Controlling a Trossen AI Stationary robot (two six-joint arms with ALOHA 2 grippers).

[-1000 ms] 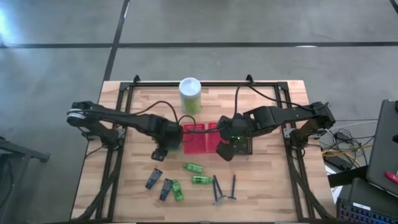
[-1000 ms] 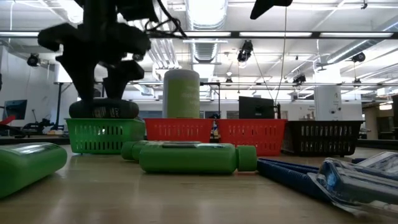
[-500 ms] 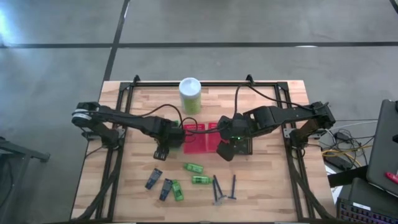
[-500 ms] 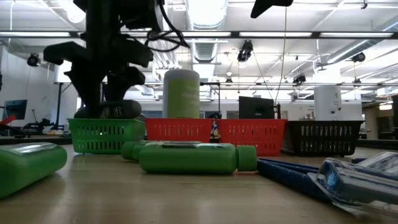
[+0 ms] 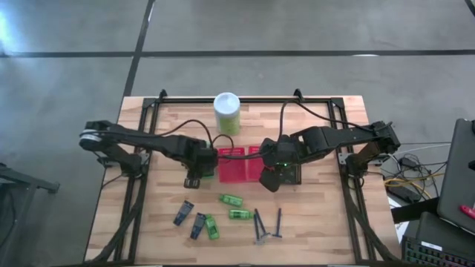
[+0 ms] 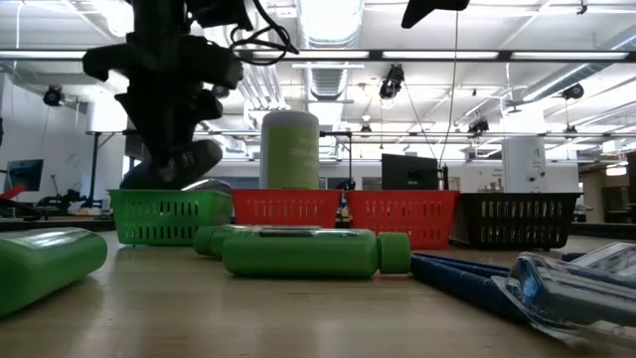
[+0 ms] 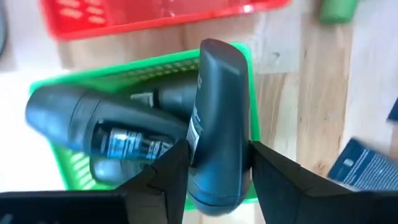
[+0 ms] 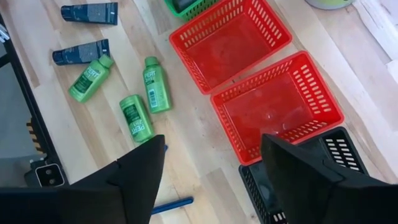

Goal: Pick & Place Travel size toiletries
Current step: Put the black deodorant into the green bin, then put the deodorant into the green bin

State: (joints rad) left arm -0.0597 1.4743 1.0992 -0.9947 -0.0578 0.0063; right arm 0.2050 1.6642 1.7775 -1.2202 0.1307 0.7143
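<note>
Wooden slatted surface carries the green slotted basket, where the left claw, risen slightly at nine o'clock, clamps a dark grey tube tilted over another, release pending; right claw gapes wide.

Counting from my station:
- green mini bottles: three, loose on worktop.
- dark tubes: two loose on worktop, one between fingers of left end effector, at least one more in green basket.
- thin dark sticks: I make out two; possible third, can't tell.
- baskets: one green, two red baskets, one black basket.
- tall green canister: one.
</note>
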